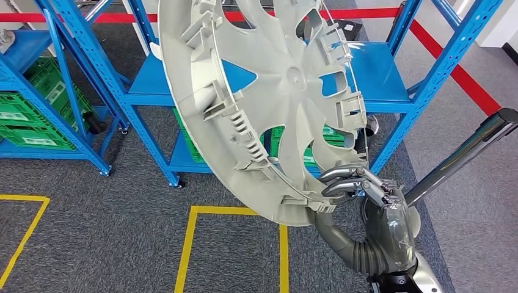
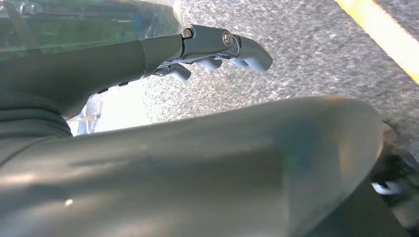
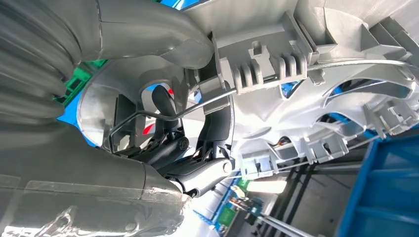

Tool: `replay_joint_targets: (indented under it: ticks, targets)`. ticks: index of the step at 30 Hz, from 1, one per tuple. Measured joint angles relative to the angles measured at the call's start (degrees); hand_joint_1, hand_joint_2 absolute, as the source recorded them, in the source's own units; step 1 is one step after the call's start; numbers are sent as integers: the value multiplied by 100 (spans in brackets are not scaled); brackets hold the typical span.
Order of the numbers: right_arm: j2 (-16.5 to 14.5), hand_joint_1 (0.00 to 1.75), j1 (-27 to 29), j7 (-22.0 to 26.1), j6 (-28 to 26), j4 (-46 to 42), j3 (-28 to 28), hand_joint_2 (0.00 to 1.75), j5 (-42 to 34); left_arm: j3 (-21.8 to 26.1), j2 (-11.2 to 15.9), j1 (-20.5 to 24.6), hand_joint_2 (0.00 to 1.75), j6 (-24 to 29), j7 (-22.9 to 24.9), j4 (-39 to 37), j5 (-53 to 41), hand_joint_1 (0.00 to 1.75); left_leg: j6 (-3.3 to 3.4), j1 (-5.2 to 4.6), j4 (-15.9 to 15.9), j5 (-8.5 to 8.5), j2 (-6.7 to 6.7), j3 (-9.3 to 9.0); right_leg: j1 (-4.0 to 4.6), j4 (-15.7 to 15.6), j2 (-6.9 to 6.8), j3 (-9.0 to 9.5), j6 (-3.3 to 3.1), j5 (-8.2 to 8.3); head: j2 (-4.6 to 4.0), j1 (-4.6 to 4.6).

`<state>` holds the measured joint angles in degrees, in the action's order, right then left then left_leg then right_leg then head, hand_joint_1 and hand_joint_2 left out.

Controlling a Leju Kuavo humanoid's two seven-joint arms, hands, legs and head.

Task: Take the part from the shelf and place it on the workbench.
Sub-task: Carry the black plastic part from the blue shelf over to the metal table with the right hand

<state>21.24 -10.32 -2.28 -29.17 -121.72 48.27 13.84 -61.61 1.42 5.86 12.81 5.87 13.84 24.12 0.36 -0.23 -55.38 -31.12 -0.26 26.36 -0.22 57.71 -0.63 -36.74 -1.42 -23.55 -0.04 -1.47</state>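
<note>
Our right hand [image 1: 366, 189] has its fingers [image 1: 342, 174] curled over the lower rim of the wheel cover [image 1: 269, 104], thumb on the opposite face, so the rim is clamped between them. In the right wrist view the dark fingers [image 3: 197, 170] curl over the outer rim edge beside the wire retaining ring [image 3: 148, 116], and the thumb [image 3: 163, 39] presses on the ribbed clip side of the wheel cover [image 3: 296, 64]. Grip sits at the rim only; the rest of the disc cantilevers up and to the left from the hand.

The wheel cover is in the air, tilted, inner face with clips and ribs toward our head camera. Its upper edge runs out of the head frame at the top. It is off the shelf, in front of the blue shelving rack [image 1: 391, 79].

Left hand [image 2: 217, 49]: fingers [image 2: 247, 52] loosely curled, slightly apart from each other, nothing in them, hanging over grey carpet [image 2: 306, 54].

Edges and room: the cover's right edge overlaps the rack's blue shelf board in the head view; we cannot tell the gap in depth. Green crates [image 1: 30, 116] sit on the lower shelves to the left and behind the cover. Below the cover is open carpet with yellow floor tape [image 1: 189, 250] marking a box. A dark metal tube [image 1: 464, 152] slants in from the right, near the right forearm. A red barrier belt runs behind the rack.
</note>
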Motion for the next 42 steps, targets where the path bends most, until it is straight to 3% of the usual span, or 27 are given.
replay_joint_targets:
  ticks: [2, 3, 5, 6, 7, 8, 9, 11, 13, 14, 16, 17, 19, 21, 22, 24, 26, 28, 30, 32, 33, 36, 37, 38, 39, 41, 42]
  targets:
    - [6, 175, -4, -1, -2, 0, -9, 175, -3, 0, -8, -18, 175, -13, 26, -1, 4, 0, 69, 16, 44, 138, 15, 89, -10, 27, 11, -52, 69, -64, 0, 4]
    - [10, 175, -4, 0, -3, 0, -16, 175, -6, 0, -11, -23, 175, -16, 41, -2, 5, 0, 101, 32, 67, 217, 24, 151, -13, 173, 19, -115, 99, -260, 0, 24]
    - [20, 175, -4, 0, -5, 1, -34, 175, -15, 0, -15, -17, 175, -19, 66, -2, 5, 0, 141, 39, 66, 359, 34, 294, -29, 810, 26, -297, 150, -856, 0, 81]
    - [25, 175, -2, 0, -5, 2, -40, 175, -24, 0, -19, -16, 175, -19, 73, -2, 5, 0, 146, 37, 56, 428, 36, 391, -36, 1197, 26, -368, 170, -1072, 0, 104]
    - [29, 175, -2, -1, -5, 3, -43, 175, -35, 0, -22, -16, 175, -19, 78, -2, 5, 0, 143, 35, 41, 494, 36, 491, -40, 1490, 26, -389, 186, -1143, 0, 121]
    - [32, 175, -2, -1, -4, 3, -45, 175, -47, 0, -26, -17, 175, -17, 80, -2, 10, 0, 135, 35, 19, 557, 36, 595, -42, 1624, 26, -336, 194, -1078, 0, 131]
    - [33, 175, -4, -1, -3, 4, -45, 175, -59, 0, -29, -18, 175, -15, 80, -2, 21, 0, 124, 37, -11, 616, 36, 704, -43, 1554, 25, -190, 195, -922, 0, 138]
    - [35, 175, -19, 0, 0, 4, -47, 175, -70, 0, -36, -16, 175, -10, 73, -1, 51, 0, 90, 32, -97, 713, 32, 906, -39, 878, 24, 377, 169, -705, 0, 154]
    - [37, 175, -43, 2, 6, 3, -48, 175, -76, 0, -40, -15, 175, -2, 58, 0, 70, 0, 35, 18, -178, 804, 28, 1046, -24, 91, 30, 897, 105, -799, 1, 152]
    - [38, 175, -54, 2, 11, 3, -48, 175, -79, 0, -41, -16, 175, 2, 50, -1, 73, 0, 2, 16, -194, 856, 28, 1088, -9, -106, 35, 1002, 71, -864, 0, 148]
    - [40, 175, -67, 3, 22, 4, -45, 175, -84, 0, -39, -22, 175, 10, 37, -3, 75, 0, -68, 28, -197, 939, 24, 1145, -5, -146, 33, 934, -14, -815, 0, 139]
    - [41, 175, -76, 5, 27, 4, -45, 175, -87, 0, -37, -28, 175, 14, 32, -4, 75, 0, -105, 34, -238, 874, 23, 1184, -13, -140, 26, 881, -61, -762, 0, 134]
    - [40, 175, -91, 11, 36, 4, -44, 175, -94, 0, -33, -44, 175, 21, 20, -8, 79, 0, -169, 53, -625, 417, 23, 1315, -34, -144, 8, 764, -138, -634, 0, 94]
    - [40, 175, -100, 14, 38, 4, -43, 175, -101, 0, -34, -52, 175, 22, 12, -9, 84, 0, -213, 67, -1365, -131, 24, 1470, -25, -129, 2, 623, -165, -517, 0, 52]
    - [40, 175, -100, 14, 38, 4, -42, 175, -101, 0, -36, -51, 175, 21, 10, -9, 84, 0, -223, 70, -1673, -243, 24, 1494, -20, -115, -1, 542, -166, -462, 0, 45]
    - [40, 175, -101, 14, 39, 4, -38, 175, -102, 0, -37, -50, 175, 18, 8, -9, 84, 0, -210, 69, -1803, -104, 23, 1303, -10, -69, 1, 358, -157, -355, 0, 32]
    - [40, 175, -101, 14, 40, 4, -37, 175, -103, 0, -33, -41, 175, 15, 8, -9, 84, 0, -145, 59, -1204, 132, 19, 758, -3, -11, 9, 195, -135, -264, 1, 9]
    - [40, 175, -105, 16, 40, 3, -39, 175, -103, 0, -23, -19, 175, 14, 8, -10, 84, 0, -70, 30, -410, 88, 14, 205, 9, 29, 9, 94, -86, -178, 1, -6]
    - [40, 175, -112, 24, 40, 3, -38, 175, -103, 0, -18, -4, 175, 14, 7, -11, 83, 0, -9, -7, -58, 20, 13, 34, 5, 23, 1, 53, -15, -80, 0, -8]
    - [42, 175, -114, 38, 40, 5, -33, 175, -103, 0, -26, -13, 175, 9, 8, -11, 84, 0, 64, 5, -10, 125, 27, 112, -3, 61, 5, 5, 50, -86, 0, -4]
    - [42, 175, -115, 46, 39, 6, -33, 175, -103, 0, -28, -16, 175, 8, 9, -13, 86, 0, 108, 17, 11, 190, 38, 167, -3, 182, 14, -47, 77, -229, 0, 14]
    - [44, 175, -114, 67, 37, 7, -31, 175, -103, 0, -28, -11, 175, 5, 10, -15, 90, 0, 178, 21, 22, 385, 55, 379, -20, 1085, 32, -280, 137, -1045, 1, 98]
    - [44, 175, -112, 71, 37, 7, -26, 175, -103, 0, -29, -11, 175, 5, 10, -15, 90, 0, 176, 17, 12, 450, 55, 460, -24, 1393, 32, -316, 149, -1192, 1, 114]
    - [44, 175, -112, 72, 38, 8, -19, 175, -103, 0, -30, -11, 175, 2, 11, -15, 92, 0, 171, 16, -5, 513, 55, 549, -26, 1578, 31, -293, 156, -1194, 0, 124]
    - [44, 175, -112, 73, 38, 8, -11, 175, -103, 0, -32, -12, 175, -1, 13, -15, 96, 0, 162, 16, -31, 573, 55, 652, -27, 1586, 31, -190, 157, -1071, 0, 133]
    - [44, 175, -113, 74, 38, 8, -2, 175, -103, 0, -40, -12, 175, -6, 16, -15, 104, 0, 136, 16, -108, 672, 54, 853, -27, 1087, 30, 249, 132, -759, 0, 146]
    - [44, 175, -116, 74, 38, 7, 0, 175, -103, 0, -44, -11, 175, -4, 16, -15, 107, 0, 116, 8, -154, 713, 52, 941, -20, 648, 30, 549, 107, -728, 1, 153]
